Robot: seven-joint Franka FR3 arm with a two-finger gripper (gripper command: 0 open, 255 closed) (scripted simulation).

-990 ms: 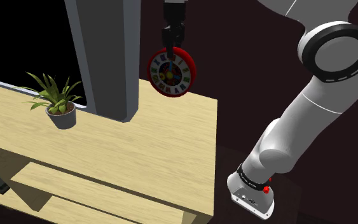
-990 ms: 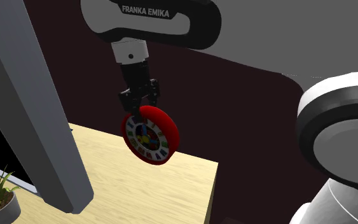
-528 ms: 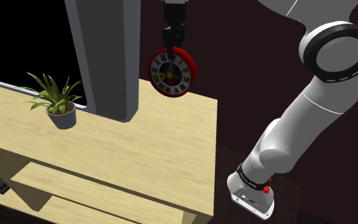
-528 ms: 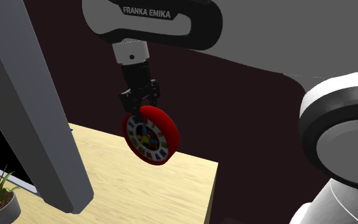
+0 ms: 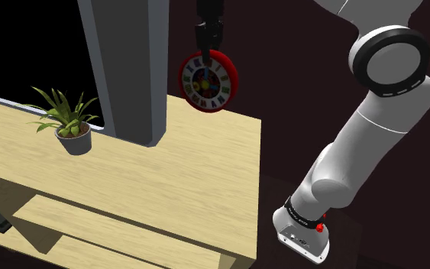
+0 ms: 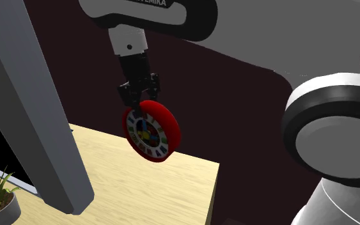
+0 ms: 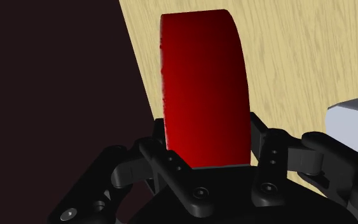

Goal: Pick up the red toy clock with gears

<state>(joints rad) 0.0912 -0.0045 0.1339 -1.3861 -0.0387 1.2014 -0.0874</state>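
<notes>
Red-rimmed, with a many-coloured dial, the toy clock [image 5: 208,80] hangs in the air just below the fingers [image 7: 259,137]. They are closed on the top of its rim, one against each flat face, and most of the disc dangles free beneath them. The wooden surface [image 5: 205,176] lies well under the fingers, so the lift looks done — the worry now is keeping it. The hold takes only a small part of a round, smooth-looking body, and I judge that a quick swing or jolt of the arm could make the clock pivot between the fingers or slip out downward. It hangs near the surface's corner, so a drop might bounce it off the edge. A grey post [image 5: 133,69] stands off to one side of the fingers — a sideways sweep that way could knock the clock loose.
</notes>
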